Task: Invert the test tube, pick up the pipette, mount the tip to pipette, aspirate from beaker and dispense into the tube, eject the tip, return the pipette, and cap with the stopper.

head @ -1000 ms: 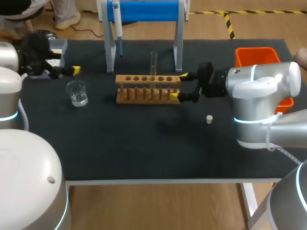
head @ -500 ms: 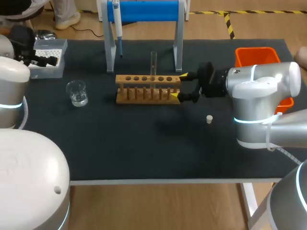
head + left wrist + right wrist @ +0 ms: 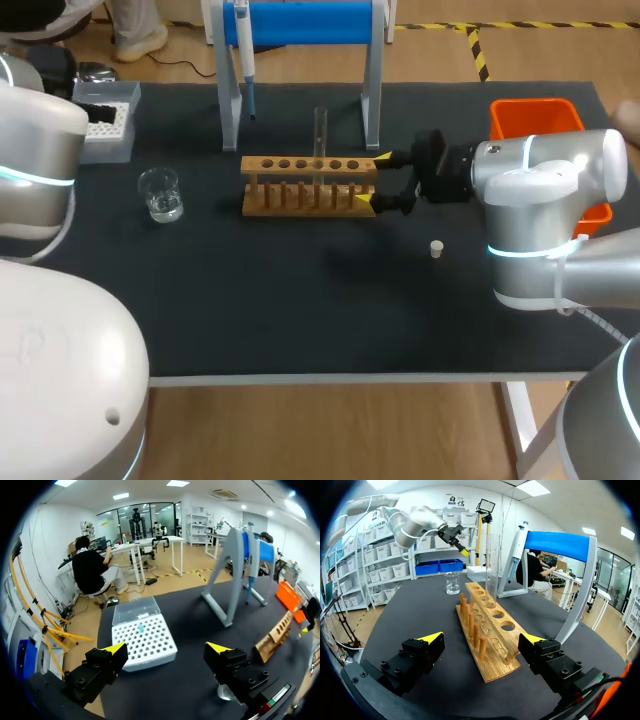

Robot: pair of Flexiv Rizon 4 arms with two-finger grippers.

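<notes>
Right claw [image 3: 481,638] gapes wide around the wooden rack [image 3: 493,621], gripping nothing; left claw [image 3: 167,649] spread, empty.

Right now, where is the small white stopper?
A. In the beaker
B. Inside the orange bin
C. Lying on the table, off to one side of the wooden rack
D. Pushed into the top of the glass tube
C: the stopper lies by itself on the dark table, clear of the rack, and the tube standing in that rack has nothing on its top.
</notes>
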